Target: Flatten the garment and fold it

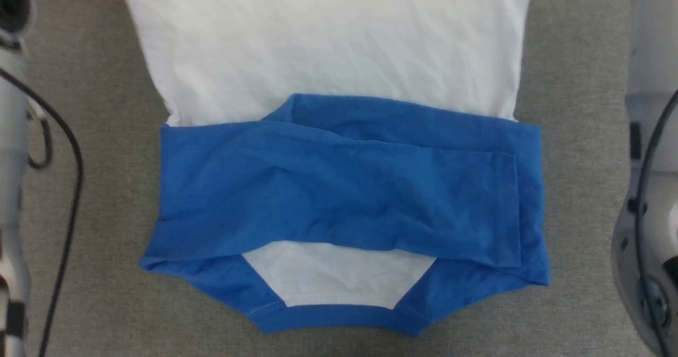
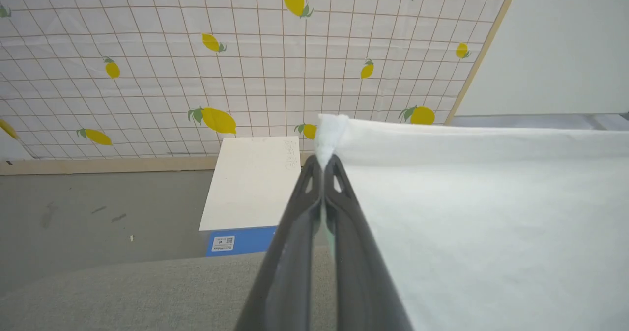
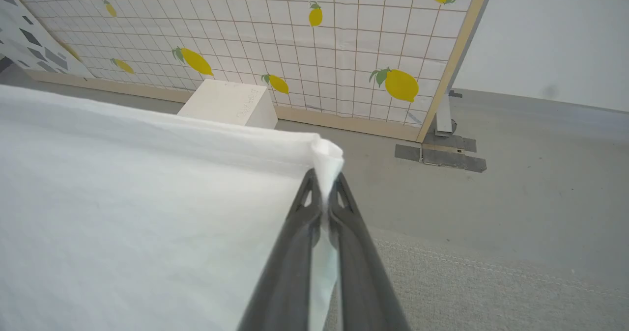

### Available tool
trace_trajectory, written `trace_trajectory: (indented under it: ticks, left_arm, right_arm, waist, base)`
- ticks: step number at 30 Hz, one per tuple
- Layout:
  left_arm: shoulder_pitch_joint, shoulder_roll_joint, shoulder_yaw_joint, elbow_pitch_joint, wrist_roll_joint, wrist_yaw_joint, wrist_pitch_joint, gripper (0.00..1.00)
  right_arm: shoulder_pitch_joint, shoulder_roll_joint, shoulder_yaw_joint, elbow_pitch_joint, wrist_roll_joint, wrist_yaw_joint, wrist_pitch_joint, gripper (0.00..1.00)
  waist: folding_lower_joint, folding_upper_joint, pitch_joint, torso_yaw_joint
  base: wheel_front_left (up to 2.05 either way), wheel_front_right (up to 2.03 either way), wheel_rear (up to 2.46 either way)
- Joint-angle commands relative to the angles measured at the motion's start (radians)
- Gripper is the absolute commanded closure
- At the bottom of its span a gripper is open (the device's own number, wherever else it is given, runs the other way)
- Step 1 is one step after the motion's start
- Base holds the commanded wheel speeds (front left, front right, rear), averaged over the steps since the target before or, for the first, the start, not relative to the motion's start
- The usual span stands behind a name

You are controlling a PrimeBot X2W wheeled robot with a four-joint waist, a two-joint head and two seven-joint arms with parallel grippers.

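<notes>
The garment (image 1: 328, 44) lies on the grey tabletop (image 1: 582, 320), white body stretching toward the far side. Its blue sleeves (image 1: 339, 187) are folded across the chest, and the blue neckband (image 1: 339, 314) curves along the near edge. In the left wrist view my left gripper (image 2: 323, 166) is shut on a bunched corner of the white fabric (image 2: 491, 213), held up off the table. My right gripper (image 3: 324, 186) is shut the same way on the other white corner (image 3: 147, 198). The hem edge runs taut between the two corners. Pale forearms (image 1: 13, 134) (image 1: 651, 134) flank the shirt.
A black cable (image 1: 74, 187) hangs beside the left forearm. Beyond the table stands a lemon-patterned screen (image 2: 245, 51) with a white box (image 2: 253, 181) on the floor before it. The screen's metal foot (image 3: 442, 144) rests on the grey floor at the right.
</notes>
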Motion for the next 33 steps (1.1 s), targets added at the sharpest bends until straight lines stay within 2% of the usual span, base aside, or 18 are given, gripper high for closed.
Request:
trace_trajectory:
  ticks: [1, 5, 7, 16, 22, 27, 33]
  left_arm:
    - [0.061, 0.01, -0.009, -0.016, -0.001, -0.007, -0.017, 1.0]
    - [0.222, 0.021, -0.025, -0.087, -0.013, -0.014, -0.056, 1.0]
    - [0.311, 0.029, -0.023, -0.131, -0.022, -0.004, -0.065, 1.0]
    - [0.746, 0.012, -0.005, -0.345, -0.095, 0.103, -0.089, 1.0]
    - [1.013, 0.003, -0.016, -0.437, -0.121, 0.185, -0.079, 1.0]
    - [1.142, -0.015, -0.038, -0.442, -0.138, 0.217, -0.069, 1.0]
    - [1.197, -0.035, -0.057, -0.369, -0.151, 0.235, -0.059, 1.0]
  right_arm:
    - [0.055, -0.002, 0.007, 0.004, 0.015, -0.002, -0.013, 1.0]
    - [0.207, -0.006, 0.024, -0.027, 0.089, -0.002, -0.036, 1.0]
    - [0.293, -0.007, 0.029, -0.059, 0.137, -0.002, -0.041, 1.0]
    - [0.738, -0.016, 0.024, -0.263, 0.296, -0.002, -0.024, 1.0]
    - [0.981, -0.006, -0.001, -0.348, 0.367, -0.002, -0.011, 1.0]
    - [1.118, -0.003, -0.005, -0.376, 0.402, -0.002, -0.02, 1.0]
    - [1.224, -0.002, 0.013, -0.358, 0.413, -0.002, -0.029, 1.0]
  waist:
    - [0.0, 0.0, -0.103, 0.005]
    - [0.0, 0.0, -0.204, 0.006]
    - [0.0, 0.0, -0.25, 0.005]
    - [0.0, 0.0, -0.434, 0.004]
    - [0.0, 0.0, -0.5, -0.007]
    - [0.0, 0.0, -0.518, -0.008]
    - [0.0, 0.0, -0.529, -0.006]
  base:
    - [0.0, 0.0, 0.0]
    - [0.0, 0.0, 0.0]
    - [0.0, 0.0, 0.0]
    - [0.0, 0.0, 0.0]
    - [0.0, 0.0, 0.0]
    - [0.0, 0.0, 0.0]
    - [0.0, 0.0, 0.0]
